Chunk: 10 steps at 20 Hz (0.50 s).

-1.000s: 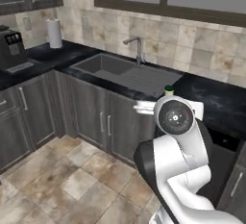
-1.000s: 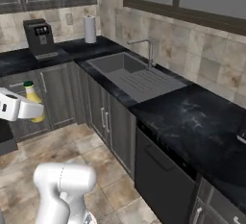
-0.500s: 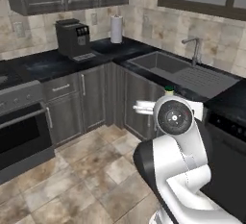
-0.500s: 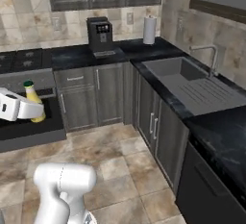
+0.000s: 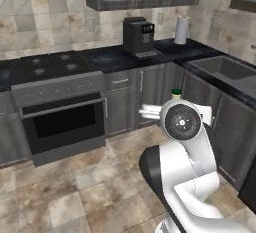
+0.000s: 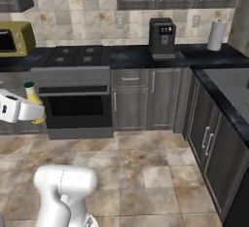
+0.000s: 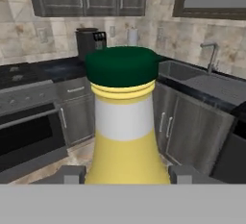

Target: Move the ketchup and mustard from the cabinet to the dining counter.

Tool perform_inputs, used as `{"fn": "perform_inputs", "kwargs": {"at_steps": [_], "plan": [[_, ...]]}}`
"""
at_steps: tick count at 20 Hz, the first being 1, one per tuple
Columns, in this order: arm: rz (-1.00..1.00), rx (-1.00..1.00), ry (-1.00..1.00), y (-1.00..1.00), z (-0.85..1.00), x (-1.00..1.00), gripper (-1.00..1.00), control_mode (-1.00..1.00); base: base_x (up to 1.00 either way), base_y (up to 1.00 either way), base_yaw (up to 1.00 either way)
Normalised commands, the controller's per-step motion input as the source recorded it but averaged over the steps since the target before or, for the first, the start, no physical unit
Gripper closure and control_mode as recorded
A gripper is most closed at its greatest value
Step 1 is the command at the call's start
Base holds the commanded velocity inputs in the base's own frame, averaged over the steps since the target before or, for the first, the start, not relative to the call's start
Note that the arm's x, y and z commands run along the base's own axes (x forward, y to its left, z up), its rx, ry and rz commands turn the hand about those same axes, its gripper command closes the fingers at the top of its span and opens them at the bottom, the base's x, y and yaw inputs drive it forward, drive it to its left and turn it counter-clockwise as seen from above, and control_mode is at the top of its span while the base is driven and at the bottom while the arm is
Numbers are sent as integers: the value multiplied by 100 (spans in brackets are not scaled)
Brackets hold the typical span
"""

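A: Status? Scanning the right base view left to right: yellow microwave (image 6: 14, 38) far left, then the gripper (image 6: 35, 113) holding the mustard (image 6: 32, 99) upright in front of the oven (image 6: 75, 105), coffee machine (image 6: 161, 37) and paper towel roll (image 6: 215, 34) further right on the black worktop (image 6: 146, 55).

B: Grip confirmed in the hand view: mustard (image 7: 125, 122) sits between the two finger tips, green cap up (jaws partly closed on the bottle's body). Bottle is in the air, off any surface.

A: So the step looks like the carry leg, mustard in transit to the dining counter.

B: Agreed. Counter's nowhere in frame, ketchup neither. Next move probably calls for the base to bring the island into view, then lower and release upright.
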Motion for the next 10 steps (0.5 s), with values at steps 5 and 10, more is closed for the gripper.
{"fn": "perform_inputs", "kwargs": {"at_steps": [5, 10], "plan": [[0, 0, 0, 0, 0, 0, 100, 100, 0, 53, 45], [0, 0, 0, 0, 0, 0, 100, 100, 0, 53, 46]]}}
